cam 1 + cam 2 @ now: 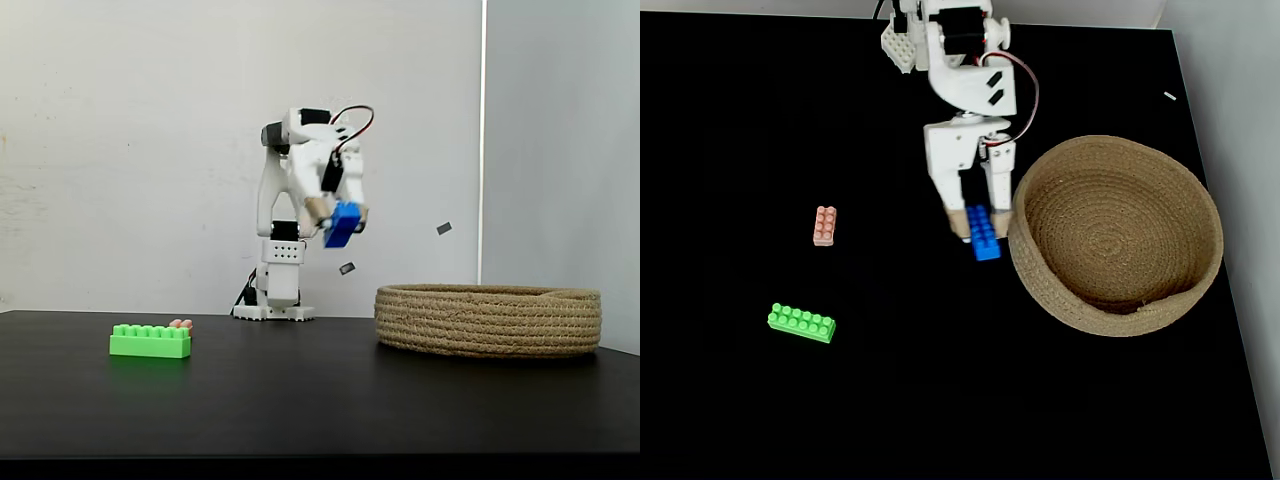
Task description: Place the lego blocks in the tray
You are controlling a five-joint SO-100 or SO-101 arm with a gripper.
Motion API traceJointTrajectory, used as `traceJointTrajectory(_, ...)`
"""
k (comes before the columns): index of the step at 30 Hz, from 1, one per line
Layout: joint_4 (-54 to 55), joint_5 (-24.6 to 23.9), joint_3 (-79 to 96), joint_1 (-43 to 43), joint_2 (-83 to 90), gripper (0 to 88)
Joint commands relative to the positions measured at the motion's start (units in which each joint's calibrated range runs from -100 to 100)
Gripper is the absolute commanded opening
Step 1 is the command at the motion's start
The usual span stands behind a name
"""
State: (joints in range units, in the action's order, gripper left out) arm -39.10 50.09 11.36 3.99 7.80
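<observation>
Above table [320,400]: gripper [340,222] clenched on blue brick [342,224], raised clear of the surface.
Blue brick: at 9 o'clock of tray [1200,270] in a fixed view, just beside its rim.
Pink brick [825,225]: on table, at 12 o'clock of green brick [801,323], apart.
Tray: holds no brick.

Bare black table [900,400] lies open between the tray [1200,215] and the two far-off bricks.
</observation>
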Motion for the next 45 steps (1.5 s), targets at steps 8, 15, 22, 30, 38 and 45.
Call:
traceJointTrajectory(8,0.1,-3.1,-6.7,15.0,-0.6,30.9)
traceJointTrajectory(15,-5.1,-2.0,-1.6,12.0,3.9,34.8)
traceJointTrajectory(22,-15.3,-2.9,2.0,-4.9,12.5,34.2)
traceJointTrajectory(30,-18.2,8.4,4.9,-27.7,8.8,33.7)
traceJointTrajectory(38,-18.4,14.6,-2.5,-35.8,-3.5,33.2)
traceJointTrajectory(45,-18.0,16.2,-7.0,-36.7,-11.3,30.5)
